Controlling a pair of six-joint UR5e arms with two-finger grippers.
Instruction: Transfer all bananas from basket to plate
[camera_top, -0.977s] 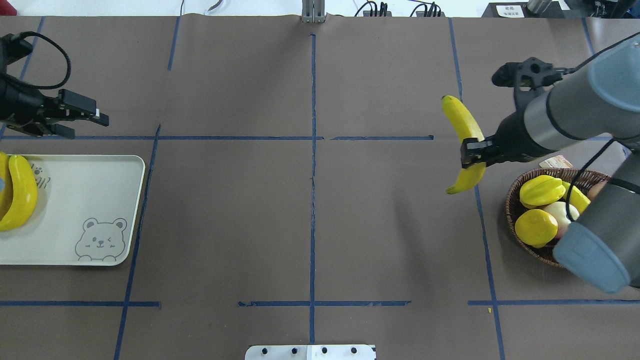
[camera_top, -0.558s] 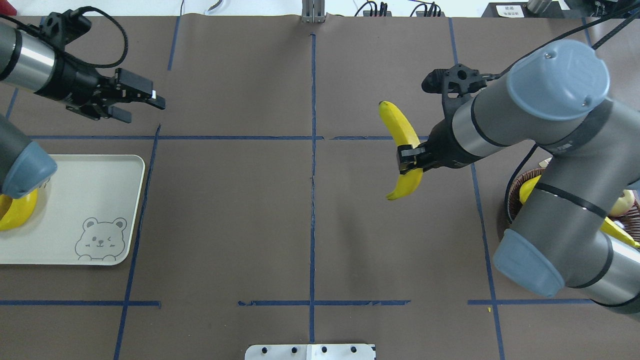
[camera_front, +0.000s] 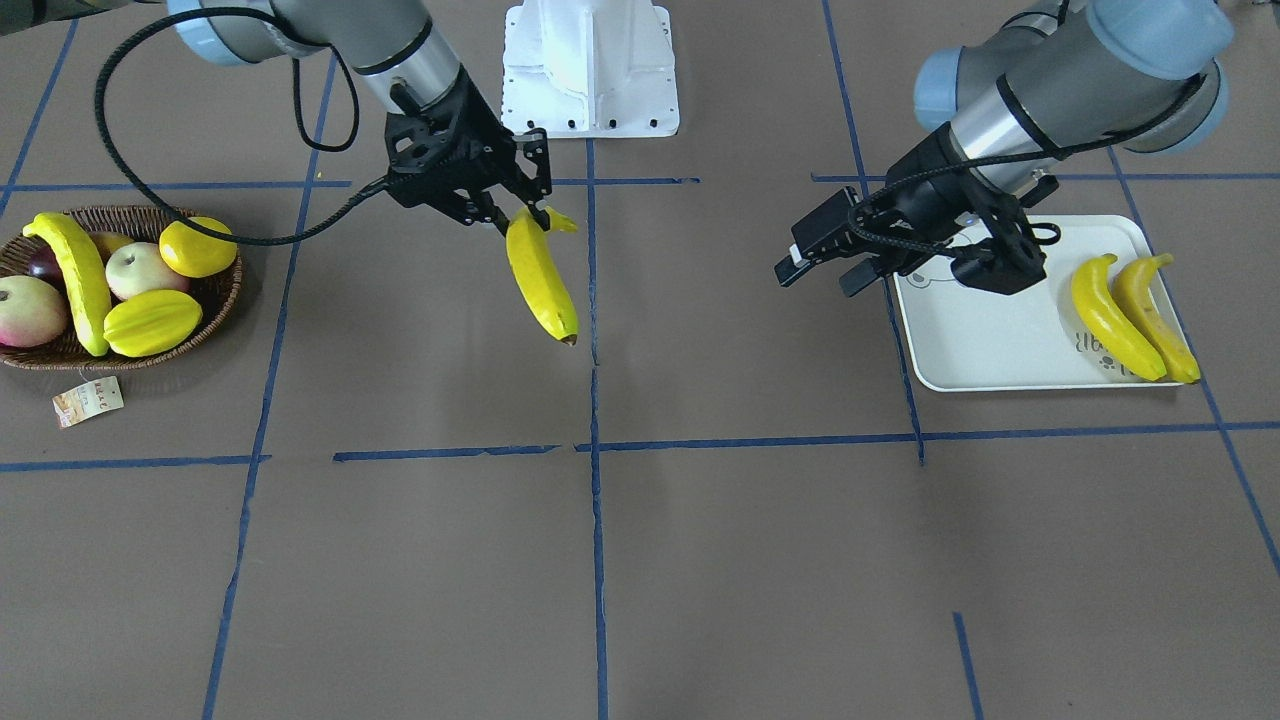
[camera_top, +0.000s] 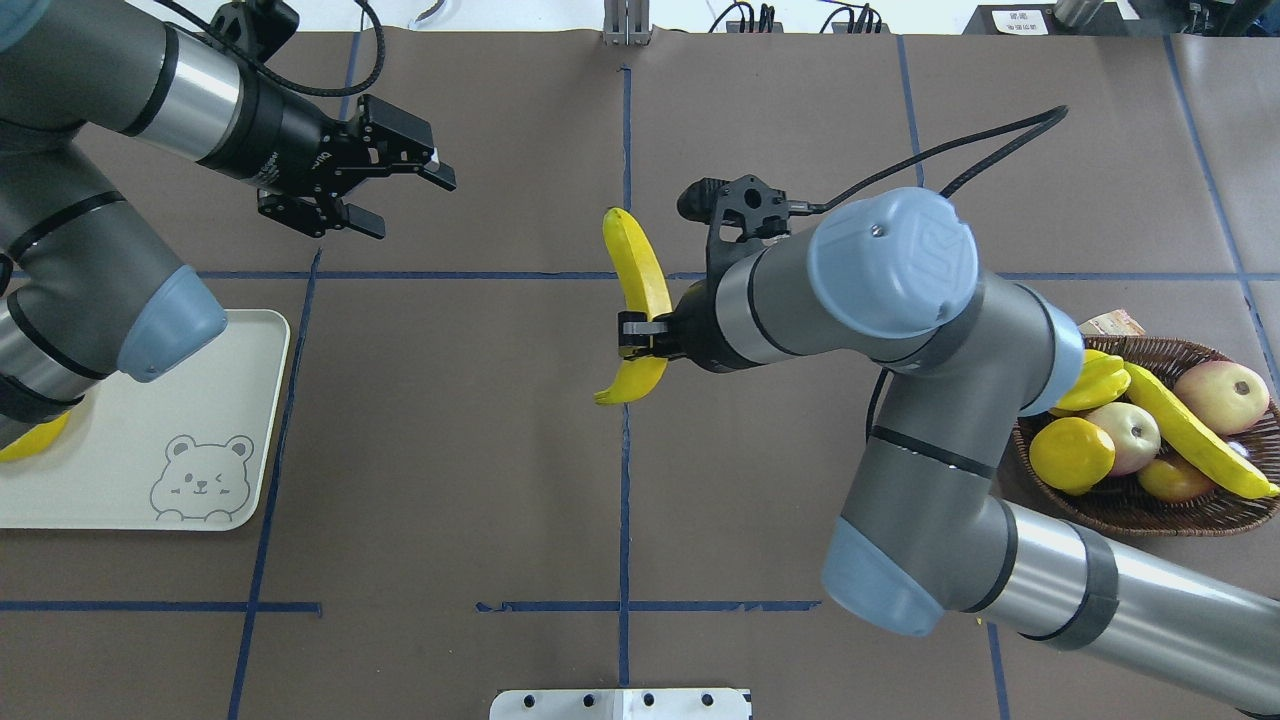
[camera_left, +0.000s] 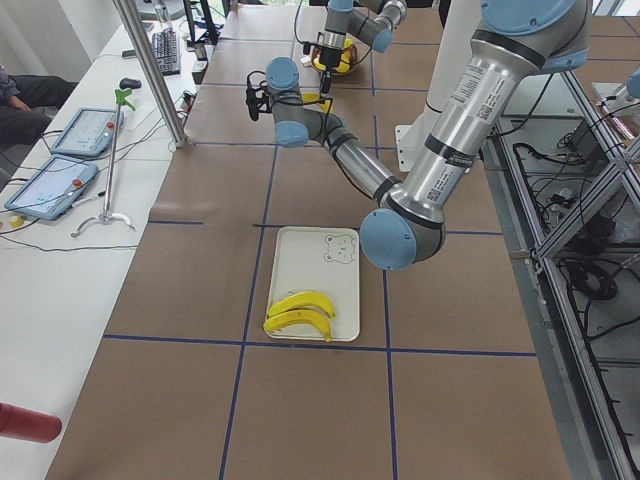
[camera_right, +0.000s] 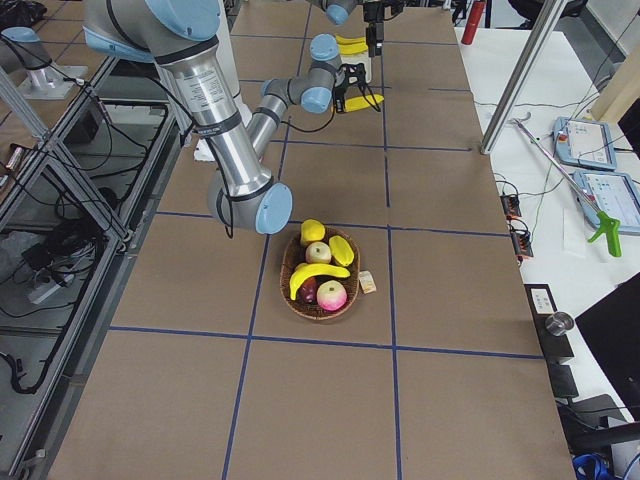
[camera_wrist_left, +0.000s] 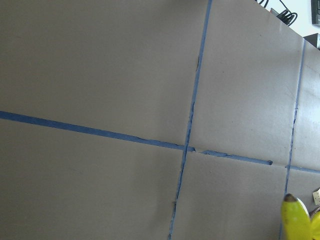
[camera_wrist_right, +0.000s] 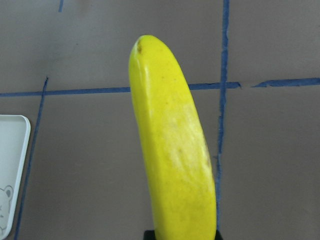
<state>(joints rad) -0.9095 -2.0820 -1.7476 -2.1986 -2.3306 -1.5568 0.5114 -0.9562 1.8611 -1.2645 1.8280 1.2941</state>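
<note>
Banana (camera_top: 632, 262) nearer plate (camera_top: 150, 400) than before

Nothing reads clearly: the grey lettering (camera_front: 1092, 345) on the plate (camera_front: 980, 340), the print on the paper tag (camera_front: 88, 400) by the basket (camera_front: 215, 310), and a white sign (camera_top: 1020, 20) beyond the counter (camera_top: 450, 450) are all too small.

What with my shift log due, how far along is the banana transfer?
Done: two bananas lie on the plate. In hand: the right gripper holds a third banana above mid-table, while the left gripper is open and empty. Left: one banana lies in the basket.
</note>
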